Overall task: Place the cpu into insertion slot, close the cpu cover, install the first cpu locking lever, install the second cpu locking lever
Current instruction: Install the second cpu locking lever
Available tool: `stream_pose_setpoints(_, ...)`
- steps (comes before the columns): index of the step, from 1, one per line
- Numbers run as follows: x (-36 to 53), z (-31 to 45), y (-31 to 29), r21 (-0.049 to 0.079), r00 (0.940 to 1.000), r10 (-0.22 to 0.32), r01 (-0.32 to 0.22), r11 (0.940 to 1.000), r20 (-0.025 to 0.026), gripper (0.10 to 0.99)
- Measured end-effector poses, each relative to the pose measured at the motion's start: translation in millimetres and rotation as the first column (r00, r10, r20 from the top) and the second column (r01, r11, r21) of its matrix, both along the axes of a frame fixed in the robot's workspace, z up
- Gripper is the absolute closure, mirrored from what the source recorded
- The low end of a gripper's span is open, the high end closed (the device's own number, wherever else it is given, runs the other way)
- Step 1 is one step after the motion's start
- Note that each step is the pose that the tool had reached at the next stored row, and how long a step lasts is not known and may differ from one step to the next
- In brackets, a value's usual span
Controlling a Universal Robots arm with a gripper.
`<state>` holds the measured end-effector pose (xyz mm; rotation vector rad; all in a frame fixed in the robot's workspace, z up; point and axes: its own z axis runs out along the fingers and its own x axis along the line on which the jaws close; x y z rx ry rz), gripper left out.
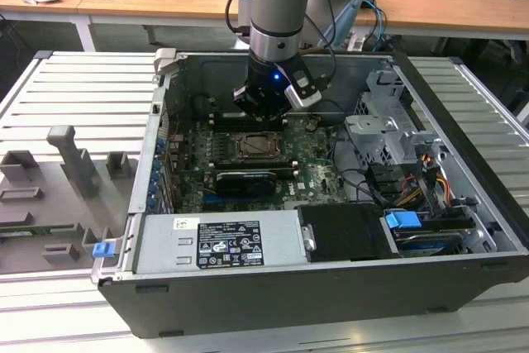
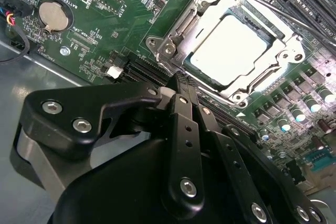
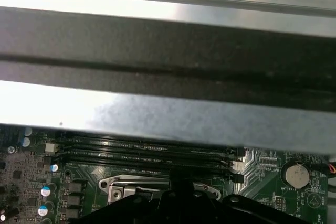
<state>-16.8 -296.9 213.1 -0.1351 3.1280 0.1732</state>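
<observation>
The cpu is in the slot [image 1: 256, 148], mid-board inside the open case [image 1: 331, 287], as the exterior view has it. The pincer [image 1: 263, 113] hangs low over the board just beyond the slot, on its far side from this camera.

Over to the second wrist view, and here's the detail. The cpu [image 2: 231, 51] shows its pale face through the square cut-out of the cover [image 2: 181, 30], which looks to be lying down flat over it. The pincer [image 2: 181, 80] is closed on nothing, tips pressed together and poised just beside a corner of the frame. A thin wire rod [image 2: 283, 8] runs along the far side, probably a locking lever. I'd call this the lever stage. Closed tips suit a push. The job is to press squarely on the wire, keep clear of the cpu face, and sweep the lever sideways under its hook, not straight down.

The first wrist view looks across the memory slots [image 3: 147, 150] to the case wall, with the pincer [image 3: 176, 192] at the cover's edge [image 3: 157, 184].
</observation>
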Motion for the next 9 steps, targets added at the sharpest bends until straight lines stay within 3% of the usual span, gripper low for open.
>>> stream_pose_setpoints(9, 0.0, 0.0, -1.9, 0.000, 1.0000, 0.000, 0.000, 1.0000, 0.0000, 0.980)
